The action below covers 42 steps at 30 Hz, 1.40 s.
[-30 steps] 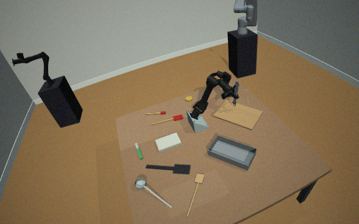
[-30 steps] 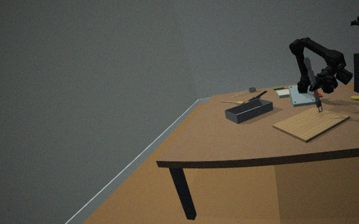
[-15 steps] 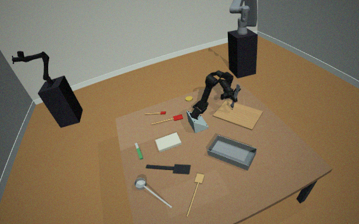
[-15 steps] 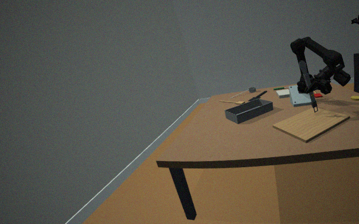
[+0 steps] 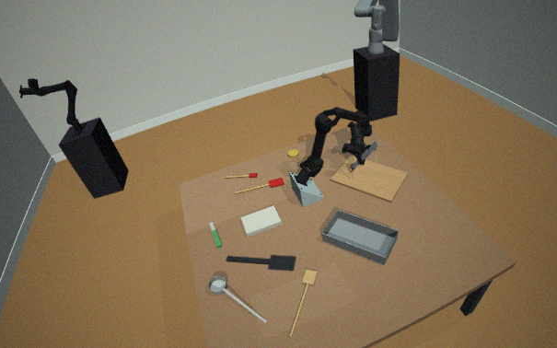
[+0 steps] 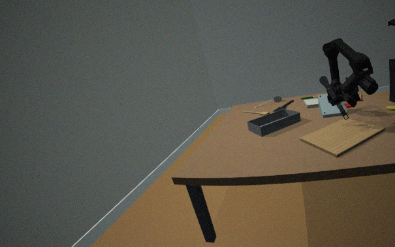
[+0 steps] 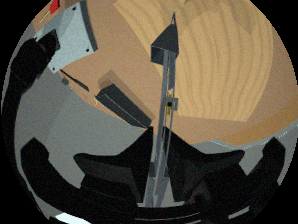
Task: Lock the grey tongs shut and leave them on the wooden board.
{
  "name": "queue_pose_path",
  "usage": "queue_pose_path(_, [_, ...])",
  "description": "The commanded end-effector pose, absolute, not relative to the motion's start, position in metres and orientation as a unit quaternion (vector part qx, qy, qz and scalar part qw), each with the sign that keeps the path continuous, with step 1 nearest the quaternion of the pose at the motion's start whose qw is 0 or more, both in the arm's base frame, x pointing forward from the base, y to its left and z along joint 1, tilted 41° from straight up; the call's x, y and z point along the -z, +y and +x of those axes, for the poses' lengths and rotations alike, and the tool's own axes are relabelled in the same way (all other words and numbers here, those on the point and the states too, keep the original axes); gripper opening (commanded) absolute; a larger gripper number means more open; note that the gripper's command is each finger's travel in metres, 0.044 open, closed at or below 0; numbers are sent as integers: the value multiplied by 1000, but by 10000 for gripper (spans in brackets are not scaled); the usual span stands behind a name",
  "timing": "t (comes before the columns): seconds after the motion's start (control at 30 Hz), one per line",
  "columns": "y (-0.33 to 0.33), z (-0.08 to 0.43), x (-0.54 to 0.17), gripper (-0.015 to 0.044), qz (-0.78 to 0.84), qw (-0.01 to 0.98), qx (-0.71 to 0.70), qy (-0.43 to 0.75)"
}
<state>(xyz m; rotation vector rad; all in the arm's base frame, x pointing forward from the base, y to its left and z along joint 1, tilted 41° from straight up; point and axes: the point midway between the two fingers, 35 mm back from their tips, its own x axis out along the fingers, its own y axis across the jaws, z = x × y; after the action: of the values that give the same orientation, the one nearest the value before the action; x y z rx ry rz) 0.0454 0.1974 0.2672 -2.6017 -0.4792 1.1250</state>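
The grey tongs (image 5: 370, 149) (image 6: 342, 111) (image 7: 167, 75) are held on a slant, with the dark wedge-shaped hinge end and its small loop low and the broader tip end high. Their two arms lie close together in the wrist view; whether the lock is engaged cannot be seen. My gripper (image 5: 360, 157) (image 6: 336, 98) (image 7: 157, 129) is shut on the tongs' arms. The low end hangs near the back edge of the wooden board (image 5: 383, 184) (image 6: 337, 140) (image 7: 225, 85); contact cannot be told. The roasting tin (image 5: 355, 249) (image 6: 278, 126) (image 7: 122, 108) stands apart and holds no tongs.
The arm's pale blue base (image 5: 308, 193) (image 6: 327, 106) (image 7: 70, 42) stands beside the board. A white block (image 5: 261, 221), a black spatula (image 5: 283, 262), a ladle (image 5: 217, 284), a wooden spatula (image 5: 309, 277), red-headed tools (image 5: 276, 182) and a yellow disc (image 5: 293, 153) lie elsewhere on the table.
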Motion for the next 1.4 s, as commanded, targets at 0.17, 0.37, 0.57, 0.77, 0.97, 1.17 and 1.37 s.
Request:
queue_pose_path(0.17, [197,45,-265,-150,-855,98,-482,-167])
queue_pose_path(0.37, [200,42,-268,-150,-821,85,-533,-187])
queue_pose_path(0.57, [204,39,-275,-150,-784,79,-574,-222])
queue_pose_path(0.77, [209,36,-287,-150,-747,79,-603,-270])
queue_pose_path(0.97, [214,33,-303,-150,-711,85,-616,-328])
queue_pose_path(1.17, [218,32,-321,-150,-681,93,-614,-389])
queue_pose_path(1.37, [219,32,-328,-150,-671,96,-609,-412])
